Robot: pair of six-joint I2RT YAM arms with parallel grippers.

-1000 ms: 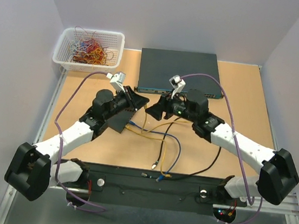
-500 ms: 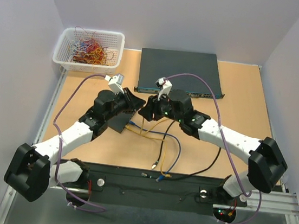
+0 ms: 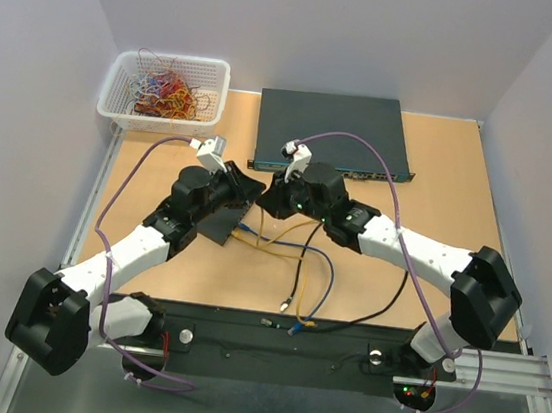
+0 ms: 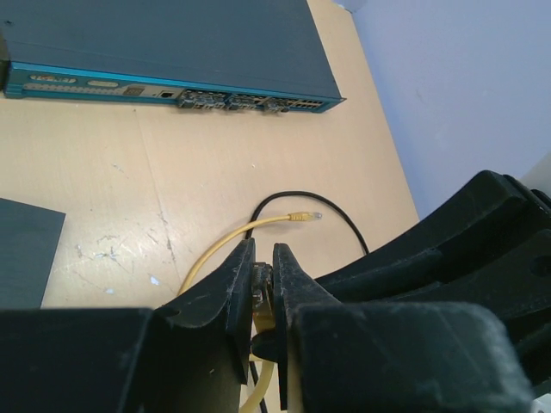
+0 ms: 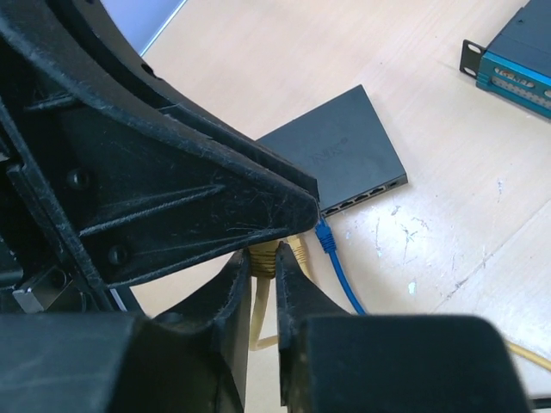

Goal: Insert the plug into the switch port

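Top external view, looking down on a tan tabletop (image 3: 440, 186). Shows a small black switch box (image 3: 215, 225) lying flat near the table's middle, partly under the left arm. Places a large dark grey-blue rack switch (image 3: 331, 131) beyond the box, toward the far wall. Places a white basket (image 3: 118, 97) of tangled coloured wires far off to the box's left. Shows loose yellow, blue and black cables trailing from the box's right side toward the near edge. Catches the left gripper (image 3: 248, 187) and right gripper (image 3: 270, 200) tip to tip above the box's right end, almost touching.

Left wrist view. Shows the left fingers (image 4: 232, 284) pressed nearly together, pinching a yellow cable (image 5: 277, 252) in the narrow slot between them. Frames a loose yellow plug (image 4: 301, 217) and a black cable (image 4: 288, 197) on bare table, well right of the box's corner. Cannot tell whether that plug belongs to the pinched cable.

Right wrist view. Shows the right fingers (image 5: 232, 292) likewise squeezed close, gripping the same yellow cable just under the left gripper. Shows the port row (image 5: 366, 194) running along the box's long edge. Holds the yellow piece in the air well above the box, not in any port. Shows a blue plug (image 5: 324, 234) touching the port row; cannot tell whether seated.
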